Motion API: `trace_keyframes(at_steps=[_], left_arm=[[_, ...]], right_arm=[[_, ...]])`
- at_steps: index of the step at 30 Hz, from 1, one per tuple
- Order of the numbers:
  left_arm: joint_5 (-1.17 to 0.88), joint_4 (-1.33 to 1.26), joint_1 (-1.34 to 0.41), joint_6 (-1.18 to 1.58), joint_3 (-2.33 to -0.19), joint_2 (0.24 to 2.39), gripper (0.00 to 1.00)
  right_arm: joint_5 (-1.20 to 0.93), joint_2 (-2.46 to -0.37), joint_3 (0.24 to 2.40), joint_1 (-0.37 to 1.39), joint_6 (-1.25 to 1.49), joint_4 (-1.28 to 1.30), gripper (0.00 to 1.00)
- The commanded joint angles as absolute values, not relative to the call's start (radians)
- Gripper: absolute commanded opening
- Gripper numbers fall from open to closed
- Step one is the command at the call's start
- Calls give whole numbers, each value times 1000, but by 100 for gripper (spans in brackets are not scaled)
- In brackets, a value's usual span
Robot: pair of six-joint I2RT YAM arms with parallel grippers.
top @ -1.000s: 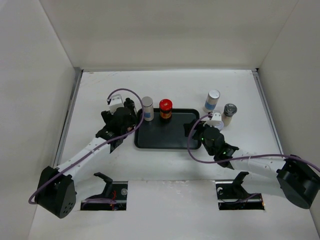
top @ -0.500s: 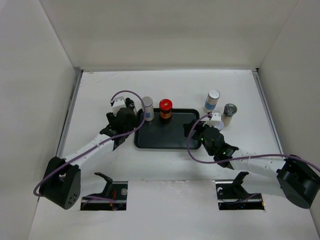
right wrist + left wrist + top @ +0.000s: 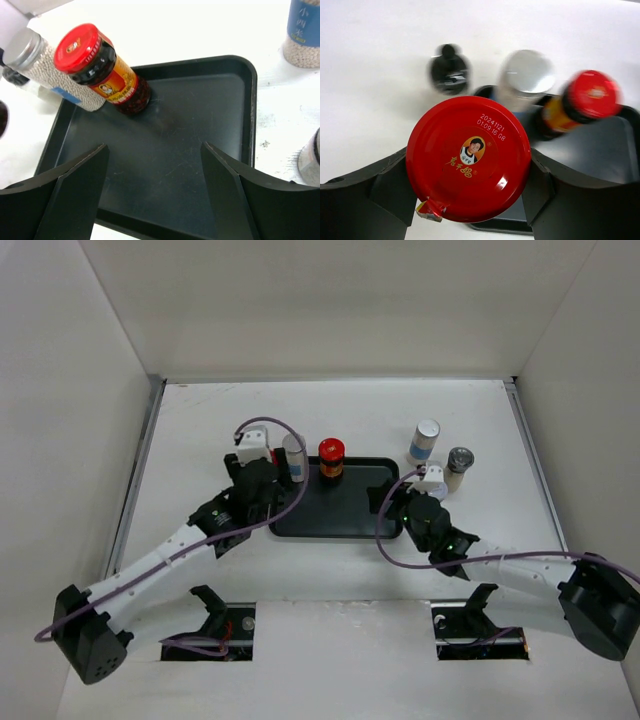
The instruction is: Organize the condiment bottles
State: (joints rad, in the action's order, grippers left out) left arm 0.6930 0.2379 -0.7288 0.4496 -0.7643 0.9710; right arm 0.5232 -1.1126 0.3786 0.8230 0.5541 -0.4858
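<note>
My left gripper (image 3: 270, 478) is shut on a red-capped jar (image 3: 468, 157) and holds it over the left edge of the black tray (image 3: 340, 520). Beyond it in the left wrist view stand a black-capped bottle (image 3: 449, 75) on the table, a silver-capped jar (image 3: 525, 75) and a red-capped chilli bottle (image 3: 587, 97). The last two stand at the tray's back left corner, the silver-capped jar (image 3: 293, 455) left of the chilli bottle (image 3: 331, 458). My right gripper (image 3: 402, 502) is open and empty over the tray's right part, jaws wide apart (image 3: 155, 175).
A blue-labelled white-capped jar (image 3: 424, 440) and a grey-topped shaker (image 3: 459, 468) stand on the table right of the tray. White walls close in the table on three sides. The tray's right rim (image 3: 250, 100) lies beside my right fingers.
My left arm has moved right and forward with the red-capped jar, from the table left of the tray to the tray's left edge. The right arm has barely moved.
</note>
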Motion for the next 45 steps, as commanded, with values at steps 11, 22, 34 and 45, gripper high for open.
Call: trace_keyframes(at_steps=[11,22,34,45], left_arm=[[557,-221,-979,457,-1011,1420,34],[452,-354,-932,394,-1258,1782,34],[468,-344,-855,359,-1284,1878,34],[506,-295,-869,318,-1279,1871,38]], right_arm=[[672,-881,379,786,578,-361,26],[684,-785,319,709,618,-337,31],[603,-816,285,702,615,-457,36],[601,-819,285,702,614,-460,42]])
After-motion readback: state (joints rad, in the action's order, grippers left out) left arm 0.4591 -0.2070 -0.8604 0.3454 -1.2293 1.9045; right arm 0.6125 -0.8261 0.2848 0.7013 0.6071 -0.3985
